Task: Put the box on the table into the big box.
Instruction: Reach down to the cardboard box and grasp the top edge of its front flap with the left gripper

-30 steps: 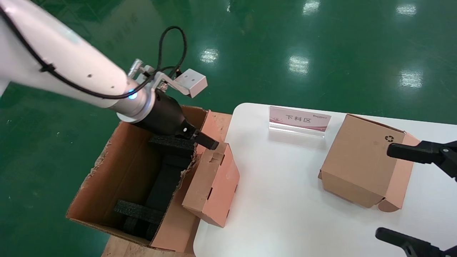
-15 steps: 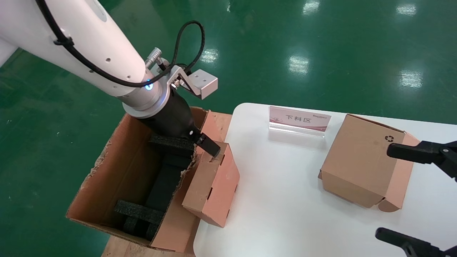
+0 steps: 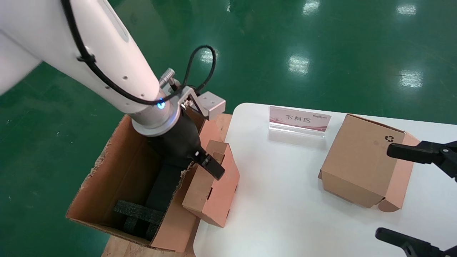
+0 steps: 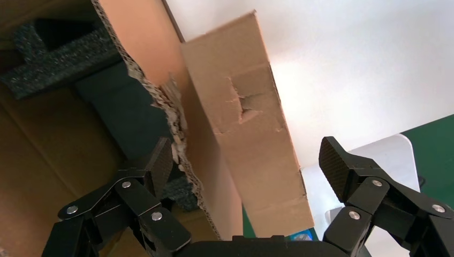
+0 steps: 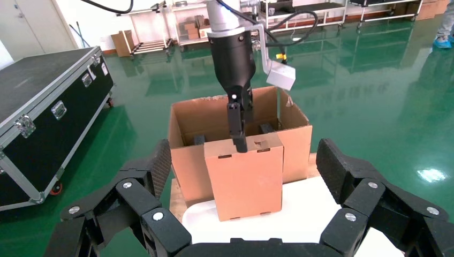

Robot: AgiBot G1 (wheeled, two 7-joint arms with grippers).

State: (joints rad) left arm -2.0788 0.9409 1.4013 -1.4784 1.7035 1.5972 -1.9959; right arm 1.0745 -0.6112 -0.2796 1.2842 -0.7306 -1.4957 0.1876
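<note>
The left gripper (image 3: 210, 166), fingers spread, has moved sideways over the small plain brown cardboard box (image 3: 213, 184), which still leans at the white rounded table's (image 3: 285, 200) edge against the large torn brown carton (image 3: 121, 178), while the right gripper (image 5: 243, 176) waits open beside the recycling-marked cardboard box (image 3: 364, 160).

Small plain brown cardboard mailer box (image 3: 210, 185) with tuck tabs is sitting tilted at the left edge of the white round-cornered counter (image 3: 285, 200), leaning against the big box's wall. Large brown corrugated carton (image 3: 117, 185) with ragged torn flaps is standing open beside the counter, holding black foam blocks (image 3: 139, 212).
</note>
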